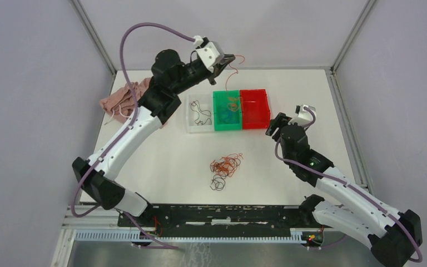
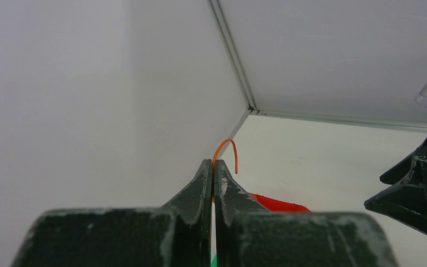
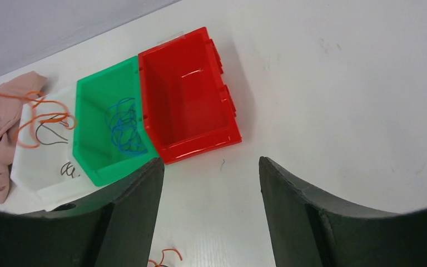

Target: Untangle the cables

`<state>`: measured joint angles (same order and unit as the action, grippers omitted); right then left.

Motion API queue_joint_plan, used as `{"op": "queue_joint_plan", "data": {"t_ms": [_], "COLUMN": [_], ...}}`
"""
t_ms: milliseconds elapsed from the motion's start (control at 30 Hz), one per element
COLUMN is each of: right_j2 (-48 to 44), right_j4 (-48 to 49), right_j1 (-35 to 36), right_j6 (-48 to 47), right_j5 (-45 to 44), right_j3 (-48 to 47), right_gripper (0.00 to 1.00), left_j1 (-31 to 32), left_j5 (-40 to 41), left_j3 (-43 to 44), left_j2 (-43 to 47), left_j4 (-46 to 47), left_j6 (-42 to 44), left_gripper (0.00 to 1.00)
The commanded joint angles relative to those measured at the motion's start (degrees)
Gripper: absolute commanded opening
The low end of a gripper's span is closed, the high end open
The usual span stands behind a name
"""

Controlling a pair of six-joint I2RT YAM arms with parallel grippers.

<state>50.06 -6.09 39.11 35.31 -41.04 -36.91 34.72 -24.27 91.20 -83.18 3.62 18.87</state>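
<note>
My left gripper [image 2: 212,167] is pinched shut on one orange wire [image 2: 226,146], raised high. My right gripper [image 3: 211,167] gapes empty beside the red bin [image 3: 172,41]. Blue wires [image 3: 123,128] lie in the green bin [image 3: 86,89]. I judge about half is left: the orange-and-black wad [image 1: 225,167] on the surface [image 1: 161,167], back toward the bases from both grippers.

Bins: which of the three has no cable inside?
The red bin, at the right end of the row: its floor is bare. The green bin holds blue cables, the white bin black cables.
</note>
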Motion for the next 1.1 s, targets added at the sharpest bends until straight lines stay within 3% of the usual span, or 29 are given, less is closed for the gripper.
{"op": "queue_joint_plan", "data": {"t_ms": [0,467,900,1067], "right_j2": [-1.20,-8.27,-10.69,-11.44], "right_j4": [-0.60,-3.26,-3.43,-3.94], "right_j1": [-1.89,-4.19,-5.58,-6.13], "right_j6": [2.41,3.84,3.70,3.88], "right_j5": [-3.03,-9.23,-9.62,-10.11], "right_j3": [0.50,2.99,5.52,5.79], "right_gripper": [0.69,0.69,0.69,0.69], "left_j1": [3.21,5.74,6.89,8.07], "left_j5": [-0.74,3.26,9.49,11.44], "left_j3": [5.31,21.66,21.84,21.23], "left_j2": [-4.40,-26.57,-36.96,-38.97], "left_j4": [4.47,1.89,1.10,-5.58], "left_j6": [-1.15,4.85,16.19,16.18], "left_gripper": [0.03,0.03,0.03,0.03]}}
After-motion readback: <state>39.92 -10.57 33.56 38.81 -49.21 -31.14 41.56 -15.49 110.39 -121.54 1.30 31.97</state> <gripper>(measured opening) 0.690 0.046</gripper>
